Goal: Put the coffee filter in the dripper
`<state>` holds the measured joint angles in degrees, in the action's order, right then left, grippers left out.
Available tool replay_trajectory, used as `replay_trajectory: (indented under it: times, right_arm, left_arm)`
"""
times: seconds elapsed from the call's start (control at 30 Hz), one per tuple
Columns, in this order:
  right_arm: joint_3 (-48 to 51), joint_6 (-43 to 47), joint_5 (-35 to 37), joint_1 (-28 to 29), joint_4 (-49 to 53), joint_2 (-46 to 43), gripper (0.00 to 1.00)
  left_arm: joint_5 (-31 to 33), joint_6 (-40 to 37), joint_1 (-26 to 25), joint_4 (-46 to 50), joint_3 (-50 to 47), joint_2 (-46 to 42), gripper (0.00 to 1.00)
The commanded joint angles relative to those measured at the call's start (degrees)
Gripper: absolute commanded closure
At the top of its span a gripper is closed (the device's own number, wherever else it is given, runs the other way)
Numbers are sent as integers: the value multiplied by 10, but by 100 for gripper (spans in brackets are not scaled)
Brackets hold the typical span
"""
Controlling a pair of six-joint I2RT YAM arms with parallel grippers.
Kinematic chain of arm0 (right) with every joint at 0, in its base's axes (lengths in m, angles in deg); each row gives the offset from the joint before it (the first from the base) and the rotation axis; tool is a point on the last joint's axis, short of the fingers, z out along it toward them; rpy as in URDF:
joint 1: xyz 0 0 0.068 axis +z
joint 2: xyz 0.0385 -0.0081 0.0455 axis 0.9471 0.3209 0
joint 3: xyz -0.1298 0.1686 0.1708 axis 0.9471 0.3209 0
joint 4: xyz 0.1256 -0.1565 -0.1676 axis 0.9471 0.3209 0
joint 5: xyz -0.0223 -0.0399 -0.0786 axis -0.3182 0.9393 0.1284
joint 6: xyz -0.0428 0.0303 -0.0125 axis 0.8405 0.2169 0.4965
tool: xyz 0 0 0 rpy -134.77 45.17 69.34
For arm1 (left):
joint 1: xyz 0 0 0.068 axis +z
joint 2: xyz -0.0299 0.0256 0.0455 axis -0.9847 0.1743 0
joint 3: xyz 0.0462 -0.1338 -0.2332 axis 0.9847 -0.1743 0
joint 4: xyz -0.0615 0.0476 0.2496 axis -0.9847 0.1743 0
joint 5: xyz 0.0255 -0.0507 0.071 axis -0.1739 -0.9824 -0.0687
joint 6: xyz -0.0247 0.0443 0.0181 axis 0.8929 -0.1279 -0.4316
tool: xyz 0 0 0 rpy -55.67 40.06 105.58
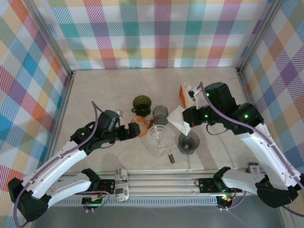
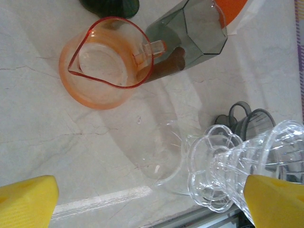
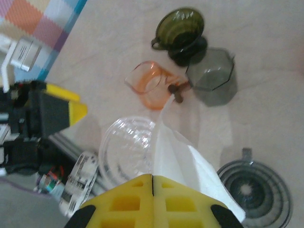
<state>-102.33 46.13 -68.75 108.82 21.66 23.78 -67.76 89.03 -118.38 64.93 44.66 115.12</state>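
A white paper coffee filter (image 3: 190, 175) hangs from my right gripper (image 3: 152, 178), which is shut on its edge. The filter (image 1: 178, 118) is in the air, just right of the clear glass dripper (image 1: 159, 137). That dripper (image 3: 128, 147) stands on a clear server near the table's front edge. A dark grey dripper (image 1: 188, 142) sits on the table under the right gripper (image 1: 188, 124). My left gripper (image 2: 152, 204) is open, its yellow fingers (image 2: 28, 202) spread wide with nothing between them. It (image 1: 134, 130) hovers just left of the clear dripper (image 2: 247, 175).
An orange pitcher (image 1: 140, 126), a green dripper (image 1: 141, 103) and a grey carafe (image 1: 160, 114) stand close together behind the clear dripper. An orange and white box (image 1: 185, 95) is at the back right. Checked walls close in the left, back and right sides.
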Motion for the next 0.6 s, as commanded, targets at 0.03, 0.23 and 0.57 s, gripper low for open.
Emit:
replay_trajectory:
  times: [0.03, 0.23, 0.57]
  right_arm:
    - [-31, -19, -20, 34, 77, 18, 100]
    - [-66, -28, 13, 92, 106, 58, 100]
    - [-145, -19, 74, 144, 151, 161, 100]
  left_arm:
    - [-19, -9, 4, 11, 15, -12, 0]
    - [-37, -8, 4, 1, 12, -13, 2]
    - [-67, -11, 4, -11, 13, -13, 1]
